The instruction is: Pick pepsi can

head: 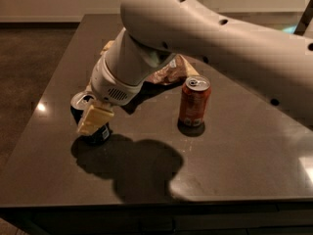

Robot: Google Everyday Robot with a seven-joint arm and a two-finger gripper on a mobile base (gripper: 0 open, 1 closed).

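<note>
The pepsi can [81, 101] stands upright near the left edge of the dark table [234, 160]. Only its silver top and a strip of its dark body show. My gripper [91, 122] is right at the can, with its cream-coloured tip lying across the can's front side and hiding most of it. The large white arm reaches in from the upper right and hangs over the can.
An orange-red can [194, 102] stands upright in the middle of the table, to the right of my gripper. A crumpled snack bag [168, 73] lies behind it, partly under the arm. The table's left edge is close to the pepsi can.
</note>
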